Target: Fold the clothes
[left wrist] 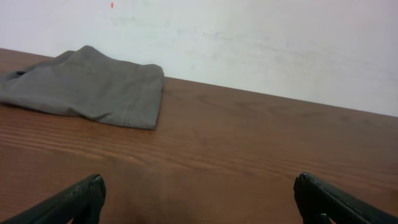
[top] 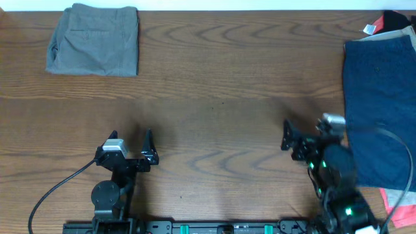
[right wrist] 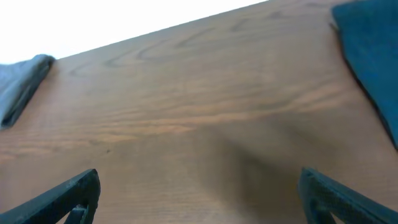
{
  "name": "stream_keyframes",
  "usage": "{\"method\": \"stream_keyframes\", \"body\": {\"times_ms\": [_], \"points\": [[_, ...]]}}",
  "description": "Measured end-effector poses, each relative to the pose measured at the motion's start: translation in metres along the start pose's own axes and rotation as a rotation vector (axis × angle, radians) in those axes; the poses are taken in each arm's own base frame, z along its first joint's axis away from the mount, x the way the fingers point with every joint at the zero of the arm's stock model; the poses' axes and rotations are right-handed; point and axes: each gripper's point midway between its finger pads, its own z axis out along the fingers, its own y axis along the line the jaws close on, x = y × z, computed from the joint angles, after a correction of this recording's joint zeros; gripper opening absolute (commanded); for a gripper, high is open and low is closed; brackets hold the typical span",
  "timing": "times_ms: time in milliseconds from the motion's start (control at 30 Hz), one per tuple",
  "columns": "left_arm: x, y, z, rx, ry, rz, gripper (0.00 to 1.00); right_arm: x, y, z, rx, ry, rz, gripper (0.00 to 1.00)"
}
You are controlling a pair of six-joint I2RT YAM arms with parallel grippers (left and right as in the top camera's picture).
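Both arms hover low over the table point(top: 214, 78) and neither holds anything. The left gripper point(top: 132, 138) has its jaws spread wide, with only bare wood between them. The right gripper point(top: 304, 131) is also wide open and empty.

The grey-khaki shorts point(top: 94, 40) lie far ahead of the left gripper and a little to its left, near the far edge of the table. They look to us like a neat flat packet, so we judge this piece as done. The navy blue shorts point(top: 380, 110) lie spread out just to the right of the right gripper, near it but not touching its fingers. A black piece point(top: 396, 19) shows beyond them, far ahead of this gripper, and a red piece point(top: 398, 198) shows behind them on the same side.

We think the work stands between two garments: one is folded and the next is not yet taken. The next move calls for the right gripper to turn toward its right, come down on the near edge of the navy blue shorts and close on the cloth. It should then draw them to the free wood in front of both grippers, so the left one can help.
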Motion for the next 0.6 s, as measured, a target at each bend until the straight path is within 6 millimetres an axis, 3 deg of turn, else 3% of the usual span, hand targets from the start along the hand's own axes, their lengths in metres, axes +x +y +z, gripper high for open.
{"method": "stream_keyframes", "body": {"times_ms": [333,600], "points": [[0.000,0.000,0.000,0.001,0.000,0.000,0.98,0.024,-0.031,-0.007,-0.015,-0.146,0.089,0.99],[0.000,0.000,0.000,0.000,0.000,0.000,0.98,0.010,-0.025,-0.015,-0.074,-0.221,0.065,0.99]]}}
